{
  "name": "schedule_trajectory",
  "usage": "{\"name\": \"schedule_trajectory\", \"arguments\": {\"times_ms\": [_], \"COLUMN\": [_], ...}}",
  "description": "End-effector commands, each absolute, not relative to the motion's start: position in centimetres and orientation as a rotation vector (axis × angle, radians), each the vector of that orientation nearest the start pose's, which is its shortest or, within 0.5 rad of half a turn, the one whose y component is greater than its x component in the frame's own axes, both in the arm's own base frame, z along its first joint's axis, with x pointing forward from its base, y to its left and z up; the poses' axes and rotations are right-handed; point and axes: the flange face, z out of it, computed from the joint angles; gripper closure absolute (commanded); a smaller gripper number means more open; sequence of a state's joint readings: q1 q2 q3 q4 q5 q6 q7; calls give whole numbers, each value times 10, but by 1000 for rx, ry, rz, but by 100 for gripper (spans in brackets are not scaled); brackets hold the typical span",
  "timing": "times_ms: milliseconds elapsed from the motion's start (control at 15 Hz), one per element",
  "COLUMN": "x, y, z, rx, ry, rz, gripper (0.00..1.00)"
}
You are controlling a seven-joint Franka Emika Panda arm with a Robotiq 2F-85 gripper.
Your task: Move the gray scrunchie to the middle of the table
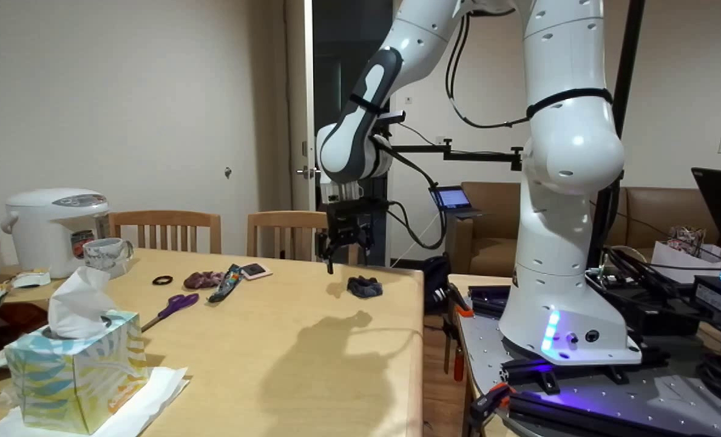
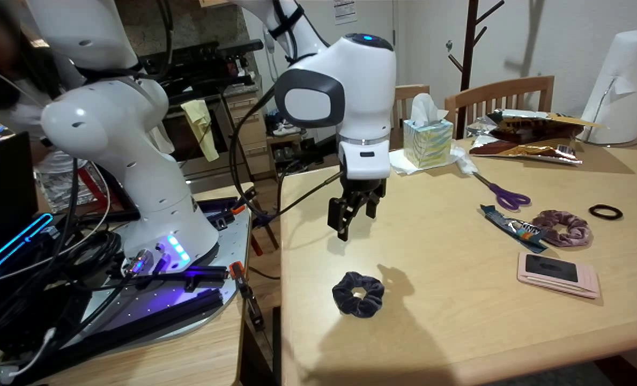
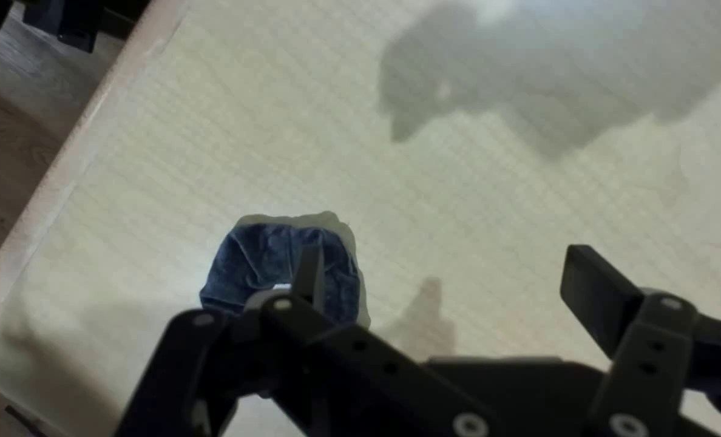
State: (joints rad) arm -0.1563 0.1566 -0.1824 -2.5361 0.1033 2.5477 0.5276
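Filling the lower right of an exterior view, the table [image 2: 452, 241] is spreading its smooth tan wood, and the white arm [image 2: 369, 88] is looming over it from the top of the frame. At its end the gripper [image 3: 445, 270] is hanging above the table, fingers [image 3: 600, 297] standing wide apart, holding nothing! And there's the gray scrunchie [image 2: 345, 294], lying as a loose ring below the middle of the frame in an exterior view, near the table's left-hand edge; in the wrist view it's sitting lower left of centre, partly hiding behind a finger. It's looking very light, I'd say, soft and squashy, its velvety nap promising grip rather than slip, nothing fragile about it. I'm favouring a pinch across the whole ring, tips going right down beside the fabric, because a shallow bite is risking the folds squirming free. Its small hole is looking tight for a finger.
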Motion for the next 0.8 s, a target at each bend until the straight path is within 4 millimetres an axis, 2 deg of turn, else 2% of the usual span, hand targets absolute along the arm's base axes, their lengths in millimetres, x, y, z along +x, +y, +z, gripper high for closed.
{"name": "schedule_trajectory", "arguments": {"times_ms": [0, 467, 600, 733], "x": [421, 392, 389, 392], "y": [-162, -179, -183, -185], "z": [181, 137, 133, 136], "rx": [-2729, -2659, -2657, -2714], "ry": [1459, 1583, 1577, 1499], "rz": [354, 477, 414, 290], "gripper": [0, 0, 0, 0]}}
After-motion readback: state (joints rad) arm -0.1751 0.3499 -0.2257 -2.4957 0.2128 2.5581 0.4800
